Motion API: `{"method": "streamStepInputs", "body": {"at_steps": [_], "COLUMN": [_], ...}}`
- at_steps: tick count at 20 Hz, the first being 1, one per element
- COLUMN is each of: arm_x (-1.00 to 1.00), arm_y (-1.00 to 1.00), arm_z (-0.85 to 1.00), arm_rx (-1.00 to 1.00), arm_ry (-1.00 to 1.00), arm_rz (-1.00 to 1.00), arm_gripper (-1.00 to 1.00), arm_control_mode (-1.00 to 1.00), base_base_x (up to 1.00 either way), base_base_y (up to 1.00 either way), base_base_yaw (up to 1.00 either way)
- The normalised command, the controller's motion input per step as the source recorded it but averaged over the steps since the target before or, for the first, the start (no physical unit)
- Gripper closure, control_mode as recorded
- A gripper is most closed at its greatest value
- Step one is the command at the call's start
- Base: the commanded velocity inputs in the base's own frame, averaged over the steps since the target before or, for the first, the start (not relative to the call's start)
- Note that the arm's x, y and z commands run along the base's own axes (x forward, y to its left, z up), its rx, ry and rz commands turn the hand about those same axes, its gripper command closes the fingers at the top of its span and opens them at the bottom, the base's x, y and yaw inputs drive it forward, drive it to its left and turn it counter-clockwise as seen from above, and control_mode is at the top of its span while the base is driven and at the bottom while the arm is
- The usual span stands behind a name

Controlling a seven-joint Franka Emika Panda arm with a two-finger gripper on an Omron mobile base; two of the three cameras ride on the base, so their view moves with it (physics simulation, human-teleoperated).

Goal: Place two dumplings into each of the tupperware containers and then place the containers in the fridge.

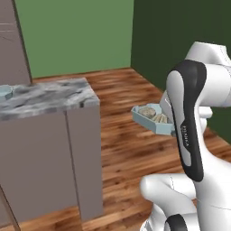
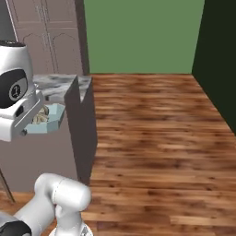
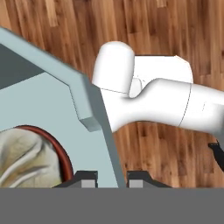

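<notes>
My gripper (image 3: 112, 178) is shut on the rim wall of a pale teal tupperware container (image 3: 52, 100), one fingertip on each side. The container (image 1: 151, 119) hangs level in the air over the wooden floor, beside my white arm, with two tan dumplings (image 1: 147, 111) inside it. The right base view shows the same container (image 2: 51, 120) with a dumpling (image 2: 40, 118) next to the hand. A dumpling (image 3: 26, 157) lies close to the fingers. A second teal container (image 1: 4, 92) sits on the counter at the far left edge. The fridge is out of view.
A grey marble-topped counter block (image 1: 49, 97) stands to the left of the held container, its corner (image 2: 83, 85) close by. Grey-taupe cabinets (image 2: 46, 27) rise behind it. Open wooden floor (image 2: 152, 129) stretches to the green wall and a dark wall on the right.
</notes>
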Motion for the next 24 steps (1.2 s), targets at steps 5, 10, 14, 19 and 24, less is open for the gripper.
{"method": "streamStepInputs", "body": {"at_steps": [5,10,14,19,24], "arm_x": [0.00,0.00,0.00,0.00,0.00], "arm_y": [0.00,0.00,0.00,0.00,0.00], "arm_z": [0.00,0.00,0.00,0.00,0.00], "arm_rx": [0.00,0.00,0.00,0.00,0.00], "arm_ry": [0.00,0.00,0.00,0.00,0.00], "arm_rz": [0.00,0.00,0.00,0.00,0.00], "arm_gripper": [1.00,1.00,1.00,1.00,1.00], "arm_control_mode": [1.00,1.00,1.00,1.00,1.00], "base_base_x": [0.89,1.00,1.00,1.00,1.00], "base_base_y": [-1.00,-1.00,-1.00,-0.81,-0.68], "base_base_yaw": [0.07,0.16,0.24,0.37,0.41]}}
